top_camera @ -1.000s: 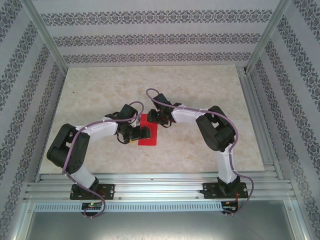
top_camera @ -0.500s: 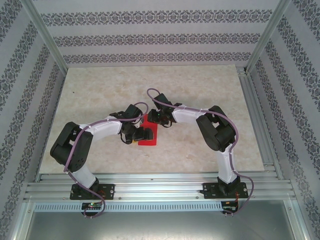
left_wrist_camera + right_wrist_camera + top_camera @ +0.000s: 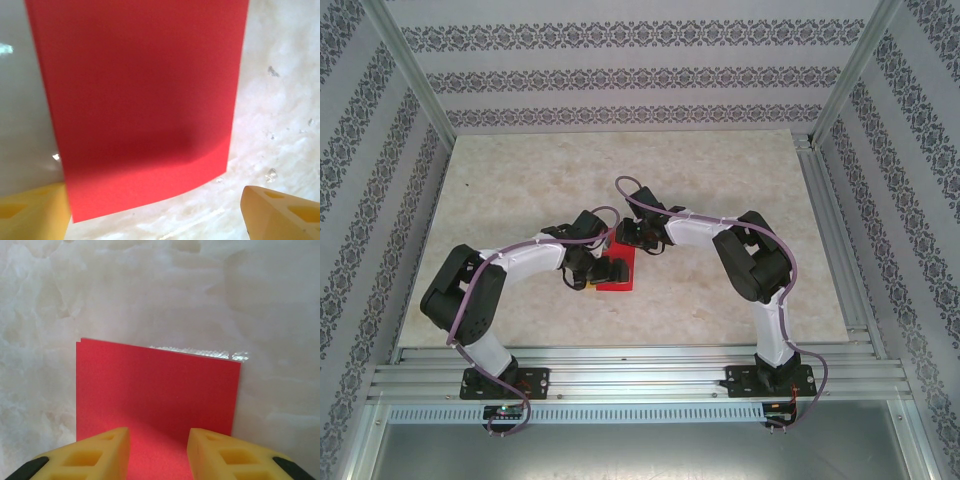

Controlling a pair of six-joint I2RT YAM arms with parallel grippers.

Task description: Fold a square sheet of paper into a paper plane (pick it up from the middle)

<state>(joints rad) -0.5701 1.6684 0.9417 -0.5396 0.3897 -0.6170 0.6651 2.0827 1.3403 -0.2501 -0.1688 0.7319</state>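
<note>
The left gripper has its yellow fingers spread wide, holding nothing. The square sheet of paper lies between and ahead of them, its near edge just past the fingertips and bowed slightly off the table. The right gripper is set narrower, with a plain gap between its pads. The red sheet runs from that gap out ahead of the tips. I cannot tell whether the tips press on the paper or hang just over it. At the sheet's far left corner, as the right fingers see it, a second red edge peeks out beside the first, so the paper looks already doubled over into a narrow rectangle. From above, the two grippers face each other across it. I judge the first half-fold made and its crease being set. The next move probably calls for one gripper to pin the sheet flat while the other slides under a free edge, so that a corner can be turned in for the nose.
</note>
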